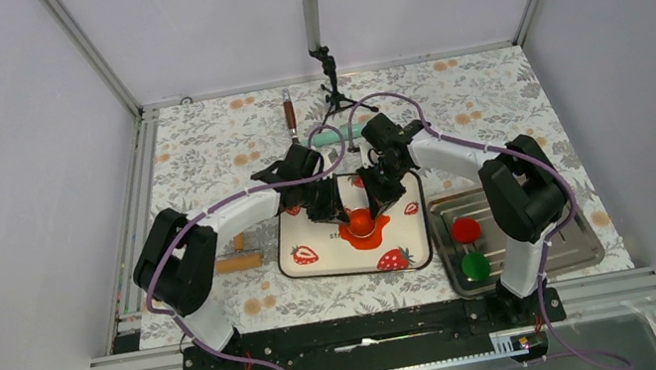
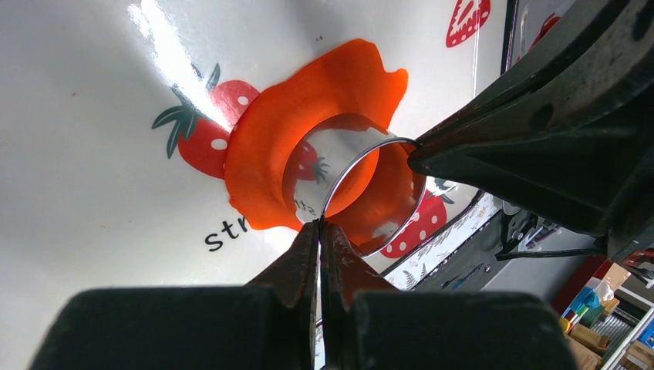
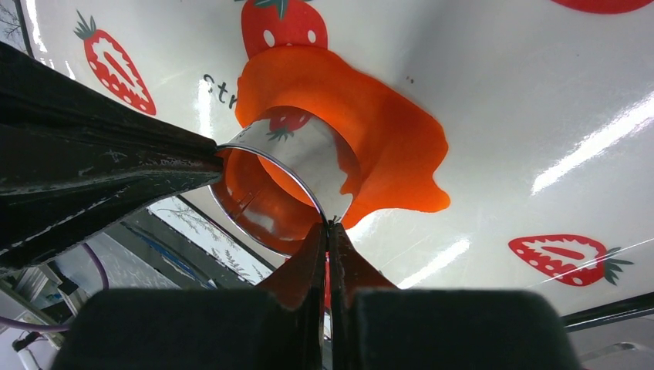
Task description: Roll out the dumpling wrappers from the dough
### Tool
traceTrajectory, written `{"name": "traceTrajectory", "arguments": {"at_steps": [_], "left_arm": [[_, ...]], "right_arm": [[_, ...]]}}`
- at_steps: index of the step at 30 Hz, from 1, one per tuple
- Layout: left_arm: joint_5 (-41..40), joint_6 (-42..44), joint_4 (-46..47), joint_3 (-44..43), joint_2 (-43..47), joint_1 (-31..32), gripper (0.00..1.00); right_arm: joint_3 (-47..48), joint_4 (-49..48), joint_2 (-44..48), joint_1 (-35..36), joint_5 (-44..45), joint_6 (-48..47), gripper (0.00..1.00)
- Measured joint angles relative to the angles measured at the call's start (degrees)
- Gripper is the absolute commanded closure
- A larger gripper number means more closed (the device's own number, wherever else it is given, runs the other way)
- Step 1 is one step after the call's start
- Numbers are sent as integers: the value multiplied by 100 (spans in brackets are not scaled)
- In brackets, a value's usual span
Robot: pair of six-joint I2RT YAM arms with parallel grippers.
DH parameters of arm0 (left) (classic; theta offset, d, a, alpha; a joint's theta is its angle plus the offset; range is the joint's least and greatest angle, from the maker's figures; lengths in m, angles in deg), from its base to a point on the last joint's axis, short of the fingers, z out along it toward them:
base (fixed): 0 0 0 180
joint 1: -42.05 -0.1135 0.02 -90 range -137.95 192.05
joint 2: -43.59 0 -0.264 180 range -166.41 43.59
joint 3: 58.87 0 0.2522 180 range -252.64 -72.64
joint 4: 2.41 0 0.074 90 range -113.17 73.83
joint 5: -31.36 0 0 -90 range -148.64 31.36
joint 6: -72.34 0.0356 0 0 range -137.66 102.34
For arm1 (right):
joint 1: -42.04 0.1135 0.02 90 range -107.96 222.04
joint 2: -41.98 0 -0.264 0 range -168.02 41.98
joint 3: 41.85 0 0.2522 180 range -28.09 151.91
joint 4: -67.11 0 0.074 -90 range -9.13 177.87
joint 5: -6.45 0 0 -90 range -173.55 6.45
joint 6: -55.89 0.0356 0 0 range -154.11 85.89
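On the middle of the strawberry board (image 1: 316,259) the dough (image 2: 258,146) lies flat, the ring cutter (image 2: 305,166) standing on it; left gripper (image 2: 320,224) and right gripper (image 3: 330,226) each pinch the cutter's rim, on opposite sides.

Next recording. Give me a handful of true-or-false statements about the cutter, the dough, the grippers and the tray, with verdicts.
1. The shiny metal ring cutter sits on the flat orange-red clay dough sheet. True.
2. The left gripper is open and clear of the cutter. False: it is shut on the cutter's thin rim.
3. The right gripper pinches the cutter's rim too. True.
4. The dough sheet lies in the metal tray. False: it lies on the white strawberry-print board; the tray holds a crimson round disc and a green round disc.
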Motion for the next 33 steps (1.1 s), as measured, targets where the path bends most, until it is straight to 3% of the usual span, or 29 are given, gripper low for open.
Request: {"name": "traceTrajectory", "arguments": {"at_steps": [13, 33], "left_arm": [[-35, 33, 299, 240, -33, 0, 100], [33, 142, 2208, 1412, 219, -28, 100]], "right_arm": [[0, -66, -197, 20, -4, 13, 100], [-586, -846, -31, -66, -120, 114, 100]]}}
